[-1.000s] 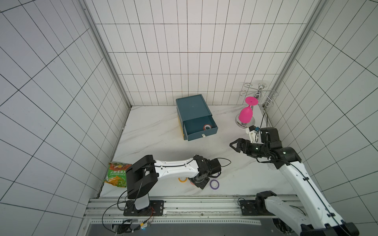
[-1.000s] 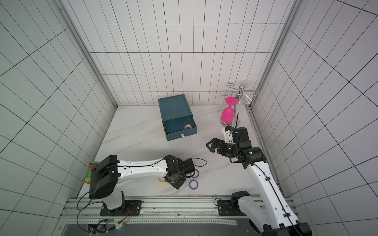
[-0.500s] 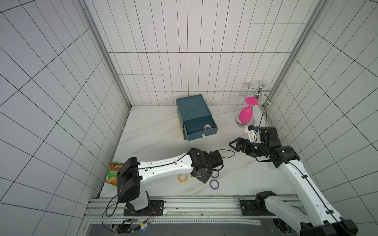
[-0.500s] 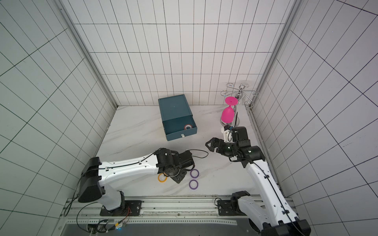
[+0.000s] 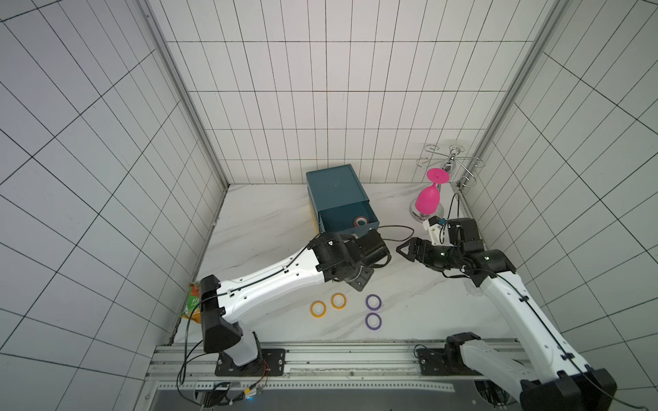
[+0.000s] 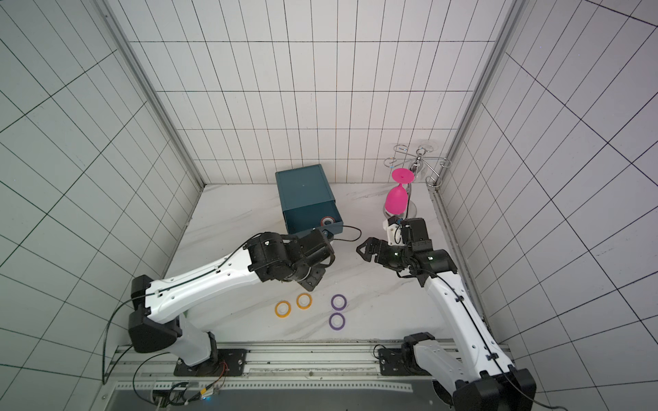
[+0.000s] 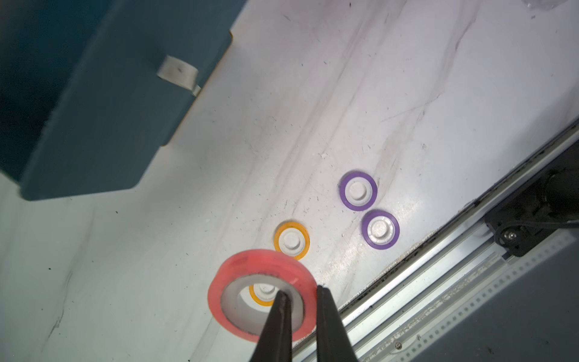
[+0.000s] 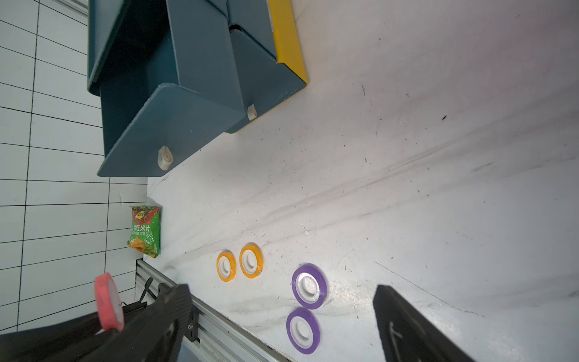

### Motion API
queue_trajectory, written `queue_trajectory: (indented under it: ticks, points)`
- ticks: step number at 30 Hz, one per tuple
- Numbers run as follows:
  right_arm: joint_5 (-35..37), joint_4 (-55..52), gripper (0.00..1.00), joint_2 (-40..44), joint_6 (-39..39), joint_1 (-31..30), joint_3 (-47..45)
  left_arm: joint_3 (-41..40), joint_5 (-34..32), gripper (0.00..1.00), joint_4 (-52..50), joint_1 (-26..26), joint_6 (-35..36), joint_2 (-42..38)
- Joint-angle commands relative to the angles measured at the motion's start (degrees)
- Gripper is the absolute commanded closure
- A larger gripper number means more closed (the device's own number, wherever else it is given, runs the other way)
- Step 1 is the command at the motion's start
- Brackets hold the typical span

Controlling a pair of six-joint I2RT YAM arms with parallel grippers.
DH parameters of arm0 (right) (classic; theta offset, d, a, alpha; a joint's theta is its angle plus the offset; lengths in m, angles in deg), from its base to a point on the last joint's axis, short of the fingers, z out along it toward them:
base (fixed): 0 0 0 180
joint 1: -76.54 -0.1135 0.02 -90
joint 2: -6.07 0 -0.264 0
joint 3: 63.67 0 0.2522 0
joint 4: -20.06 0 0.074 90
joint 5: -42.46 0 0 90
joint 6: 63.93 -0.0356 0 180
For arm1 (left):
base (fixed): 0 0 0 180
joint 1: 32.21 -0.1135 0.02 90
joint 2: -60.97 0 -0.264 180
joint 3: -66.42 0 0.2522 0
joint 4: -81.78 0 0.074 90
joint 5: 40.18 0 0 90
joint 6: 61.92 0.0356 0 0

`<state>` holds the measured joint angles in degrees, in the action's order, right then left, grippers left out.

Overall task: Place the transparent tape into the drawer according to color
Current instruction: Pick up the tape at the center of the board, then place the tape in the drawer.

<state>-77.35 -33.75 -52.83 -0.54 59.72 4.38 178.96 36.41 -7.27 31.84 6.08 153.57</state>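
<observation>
Drawer [image 7: 103, 119] lies upper left in the left wrist frame, near the red tape [image 7: 250, 266]; left fingers [image 7: 277, 326] are clamped on that tape; right fingers [image 8: 407, 322] stand wide apart.

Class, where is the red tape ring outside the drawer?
In the left wrist view, the left gripper pinches the red tape ring off the table, between the cabinet and orange rings.

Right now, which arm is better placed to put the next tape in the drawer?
Left: the left gripper is shut on a red tape near the open drawer; the right gripper is open and empty.
</observation>
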Motion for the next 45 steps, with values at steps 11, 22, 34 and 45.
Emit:
queue_trajectory:
  ticks: [11,22,34,45]
  points:
    - [-1.3,2.1,0.04,-3.5,0.1,1.7,4.1,14.1,-4.8,1.00,5.3,-10.0,13.5,6.4]
    - [-2.5,3.7,0.04,-5.4,-0.4,2.3,3.7,15.8,-2.3,1.00,8.5,-17.5,16.3,11.1]
    - [-2.9,4.7,0.03,-6.0,-0.8,2.3,2.9,12.6,-0.3,0.47,9.8,-20.4,14.8,11.8]
    - [3.8,5.4,0.01,-8.6,3.3,-6.4,5.6,2.4,9.6,0.18,22.0,-28.0,10.8,0.8]
